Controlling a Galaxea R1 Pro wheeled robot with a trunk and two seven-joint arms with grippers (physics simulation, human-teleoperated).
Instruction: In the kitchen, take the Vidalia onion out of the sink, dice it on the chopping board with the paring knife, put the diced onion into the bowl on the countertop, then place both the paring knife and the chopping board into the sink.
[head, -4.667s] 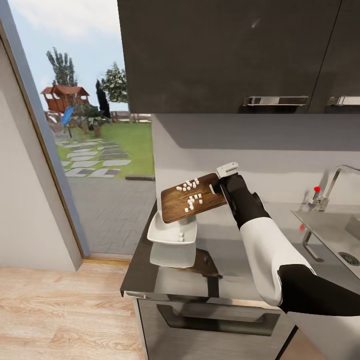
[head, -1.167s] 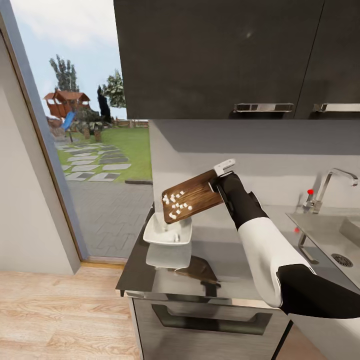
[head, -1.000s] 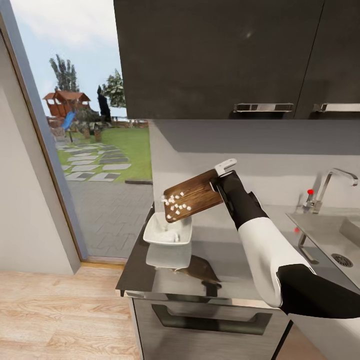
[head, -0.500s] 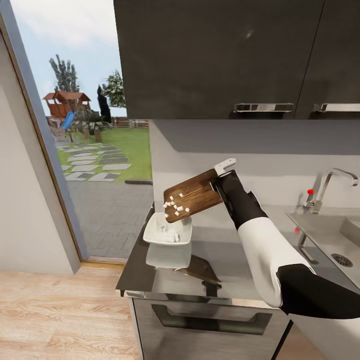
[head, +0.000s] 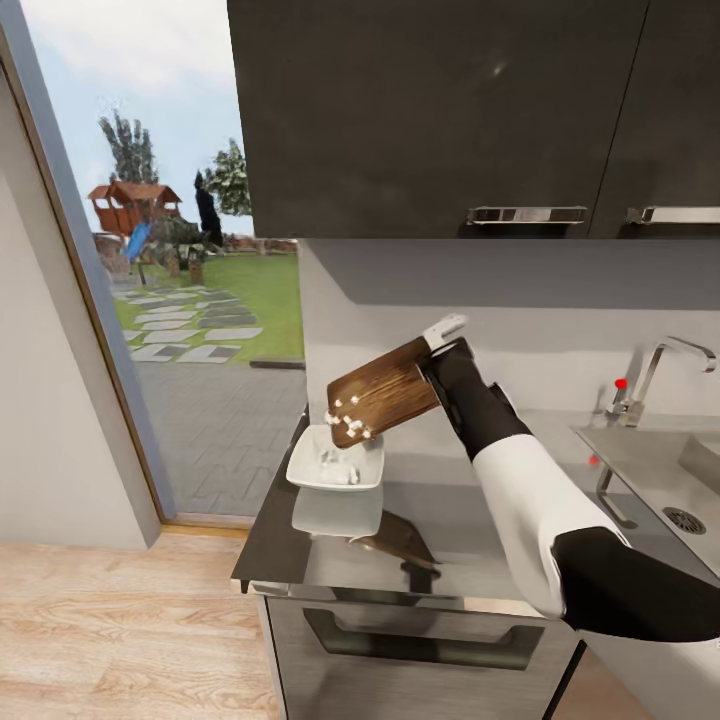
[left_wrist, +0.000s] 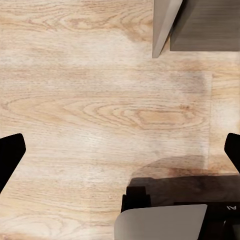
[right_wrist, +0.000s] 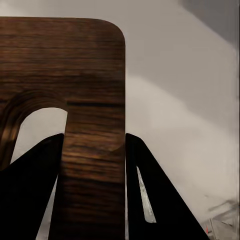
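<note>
While my right end effector (head: 432, 362) is clamping the far end of the chopping board (head: 382, 392), I am holding the board tilted in the air, its low end hanging just above the bowl (head: 336, 467). In the right wrist view my two dark fingers (right_wrist: 152, 200) are pressing against either side of a strip of the chopping board (right_wrist: 90, 115) next to its handle cut-out, so the grip is firm on the wood. Small white pieces of the diced onion (head: 350, 424) are clustering at the lower edge of the board, and more white pieces are lying inside the bowl. That bowl is sitting near the left end of the grey worktop (head: 440, 520), which is mirroring both dish and board on its glossy surface. Off to my right, the sink (head: 650, 470) is lying set into the same worktop, with its faucet (head: 660, 375) and red knob rising behind it. I am seeing neither the whole onion nor the paring knife clearly enough to place them.

My left end effector (left_wrist: 120, 155) is hanging with its fingers spread wide apart and gripping nothing, pointing down at the wooden floor (left_wrist: 90, 100) beside a grey cabinet corner (left_wrist: 165, 25).
</note>
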